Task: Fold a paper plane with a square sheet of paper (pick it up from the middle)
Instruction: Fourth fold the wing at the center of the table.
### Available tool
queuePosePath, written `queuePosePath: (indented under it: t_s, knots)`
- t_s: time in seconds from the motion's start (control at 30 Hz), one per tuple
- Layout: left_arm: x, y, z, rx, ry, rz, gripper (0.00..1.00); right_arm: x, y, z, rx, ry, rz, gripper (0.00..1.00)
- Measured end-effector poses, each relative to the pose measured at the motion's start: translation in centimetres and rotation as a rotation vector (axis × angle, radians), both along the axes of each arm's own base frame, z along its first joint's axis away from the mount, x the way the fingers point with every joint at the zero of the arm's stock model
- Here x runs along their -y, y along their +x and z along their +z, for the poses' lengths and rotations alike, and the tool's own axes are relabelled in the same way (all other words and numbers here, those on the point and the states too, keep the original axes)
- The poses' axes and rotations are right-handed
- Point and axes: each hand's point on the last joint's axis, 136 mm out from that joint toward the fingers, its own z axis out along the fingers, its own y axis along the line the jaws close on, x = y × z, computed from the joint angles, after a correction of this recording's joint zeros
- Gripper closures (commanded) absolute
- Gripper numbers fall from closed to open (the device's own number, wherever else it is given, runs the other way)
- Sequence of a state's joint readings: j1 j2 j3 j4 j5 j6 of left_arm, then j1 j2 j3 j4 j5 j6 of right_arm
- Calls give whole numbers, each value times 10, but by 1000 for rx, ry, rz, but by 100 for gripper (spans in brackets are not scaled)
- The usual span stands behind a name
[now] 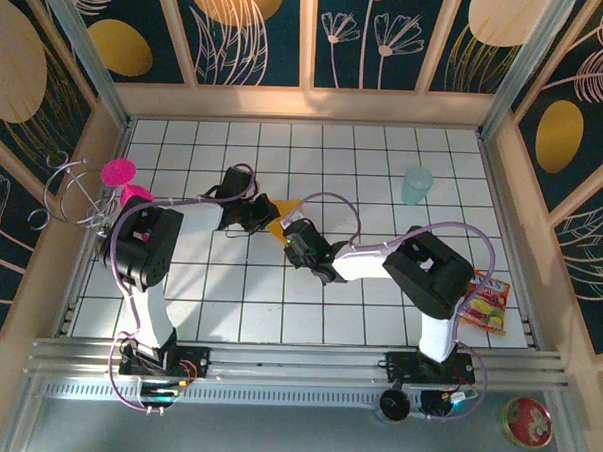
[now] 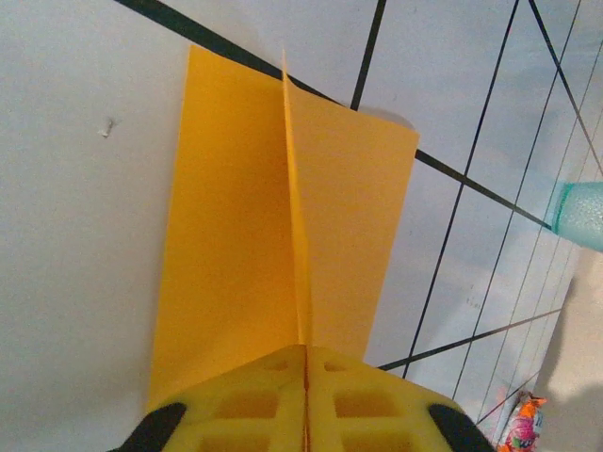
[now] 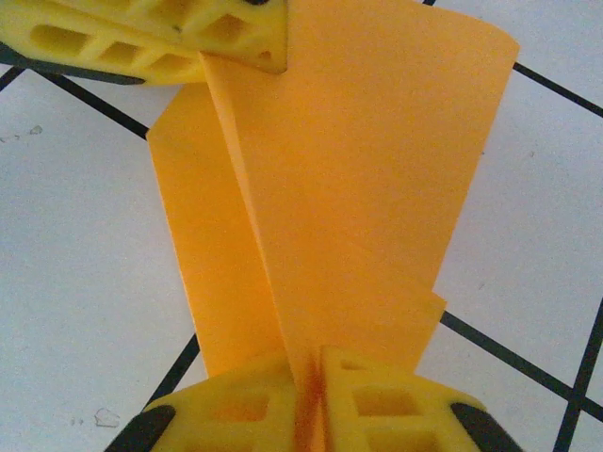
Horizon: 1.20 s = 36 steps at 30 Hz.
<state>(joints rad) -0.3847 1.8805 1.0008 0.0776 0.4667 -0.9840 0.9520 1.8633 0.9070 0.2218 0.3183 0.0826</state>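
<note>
Orange-yellow sheet of paper (image 2: pixel 236 235); white table (image 2: pixel 75 282) gridded in black; pale teal cup (image 1: pixel 417 185); yellow right pincer (image 3: pixel 309 377) (black corners).

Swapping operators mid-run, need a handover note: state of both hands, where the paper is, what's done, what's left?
Left hand: shut on the raised centre crease of the thin orange-yellow paper sheet.
Right hand: shut on the same sheet, at the end across from the left hand.
Paper: mid-table over the white grid table, flaps splaying either side of the crease; pale teal plastic cup stands well apart.
Done: sheet gripped, centre crease formed.
Left: the remaining folds; no finished plane shape yet.
</note>
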Motion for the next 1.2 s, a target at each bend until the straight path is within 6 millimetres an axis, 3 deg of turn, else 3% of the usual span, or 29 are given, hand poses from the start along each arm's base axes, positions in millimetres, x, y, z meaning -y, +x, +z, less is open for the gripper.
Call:
queuePosePath:
  t_s: [0.13,0.33,0.5,0.83,1.2]
  knots:
    - [1,1,2,-6,-16,10,99,-3,0,2,-8,13,3,74]
    - [3,-2,7,-2,-45,18,100,-19,9,17,0,69,-7,73]
    - [1,-7,3,-19,-47,25,100,-23,12,15,-7,79,-19,73]
    - [1,-8,3,-20,-50,27,98,-20,10,8,-28,64,-28,86]
    - [-5,-3,10,6,-35,42,66,-15,2,-3,-45,68,-19,97]
